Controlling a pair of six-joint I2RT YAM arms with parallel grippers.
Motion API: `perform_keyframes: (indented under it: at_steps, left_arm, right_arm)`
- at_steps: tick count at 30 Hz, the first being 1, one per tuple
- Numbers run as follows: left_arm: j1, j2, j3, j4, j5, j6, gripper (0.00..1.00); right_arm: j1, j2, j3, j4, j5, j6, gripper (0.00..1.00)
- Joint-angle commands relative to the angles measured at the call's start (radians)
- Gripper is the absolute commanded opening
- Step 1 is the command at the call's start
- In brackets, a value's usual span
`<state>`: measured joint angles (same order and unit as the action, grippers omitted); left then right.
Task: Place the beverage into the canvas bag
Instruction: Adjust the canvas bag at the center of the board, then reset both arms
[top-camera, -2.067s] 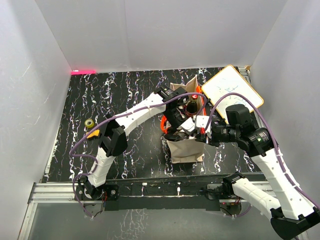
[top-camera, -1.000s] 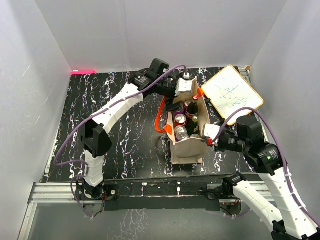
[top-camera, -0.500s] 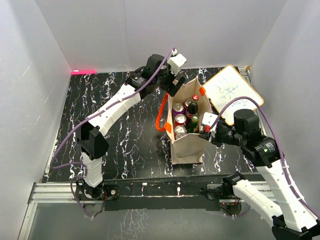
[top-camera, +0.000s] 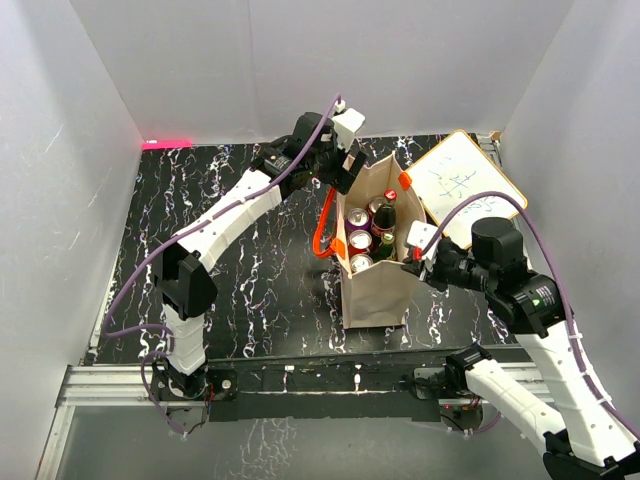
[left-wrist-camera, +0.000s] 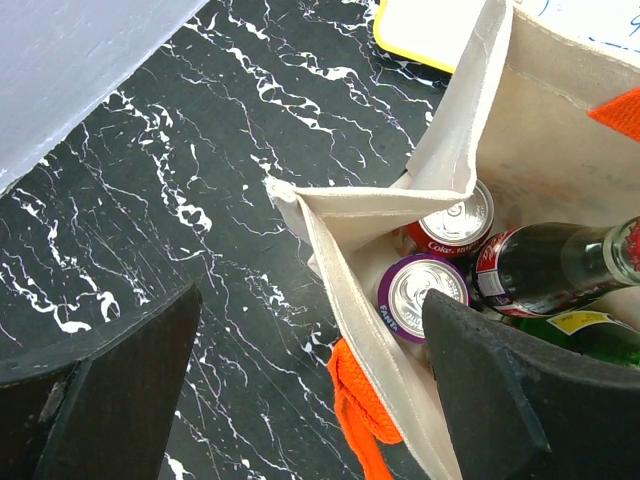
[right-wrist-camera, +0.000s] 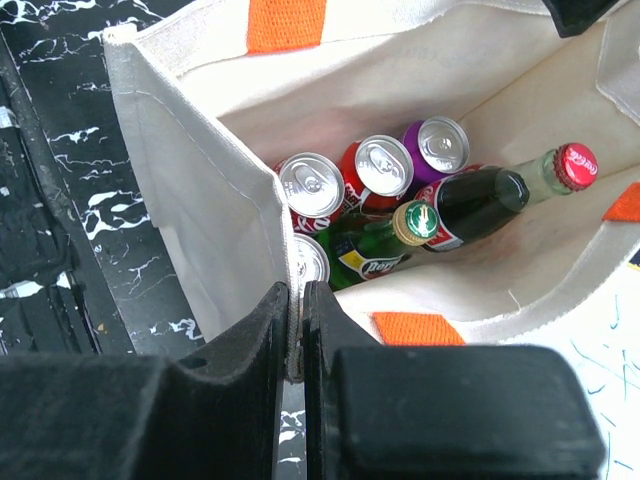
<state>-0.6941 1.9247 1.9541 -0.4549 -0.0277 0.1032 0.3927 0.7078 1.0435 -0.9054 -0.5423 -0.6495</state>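
At near rim, right tool pinched canvas bag; left tool hung open, empty. Risk: sideways tug could topple bag, spilling cans.

Left wrist view: on the red can inside the canvas bag I read "Coke" in white. The purple can beside it carries "FANTA" along its shoulder. The dark bottle has a red label with white lettering, too blurred for me to read.

Right wrist view: the green bottle has a blue-and-yellow label, illegible.

Top view: the whiteboard shows blue pen marks; I make out no word.
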Motion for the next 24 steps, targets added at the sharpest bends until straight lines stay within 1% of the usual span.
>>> perform_keyframes:
  at_steps: [1,4,6,10,13,15,17,19,24]
  left_arm:
    - [-0.007,-0.064,-0.012,-0.004,-0.01,-0.019,0.9]
    - [-0.011,-0.065,-0.017,0.013,-0.002,-0.008,0.9]
    - [-0.013,-0.06,-0.007,0.016,0.001,-0.008,0.9]
    - [-0.013,-0.049,0.036,0.011,0.014,-0.002,0.91]
    - [-0.012,-0.052,0.059,0.009,0.014,-0.004,0.93]
    - [-0.011,-0.054,0.075,0.013,-0.008,0.003,0.94]
    - [-0.01,-0.056,0.092,0.018,-0.046,0.02,0.96]
    - [-0.01,-0.057,0.11,0.026,-0.099,0.047,0.97]
    - [0.016,-0.058,0.134,0.068,-0.245,0.114,0.97]
  right_arm:
    - [0.0,-0.068,0.059,0.179,-0.013,-0.002,0.08]
    - [0.0,-0.068,0.054,0.151,-0.036,-0.02,0.08]
    - [0.0,-0.068,0.048,0.135,-0.052,-0.036,0.11]
    - [0.0,-0.059,0.047,0.143,-0.072,-0.047,0.33]
    - [-0.001,-0.039,0.059,0.161,-0.08,-0.039,0.47]
    - [0.0,-0.018,0.072,0.19,-0.078,-0.009,0.59]
    - [0.0,0.009,0.091,0.229,-0.066,0.038,0.69]
    - [0.0,0.045,0.109,0.29,-0.019,0.109,0.74]
    - [0.001,0.207,0.178,0.439,0.216,0.303,0.76]
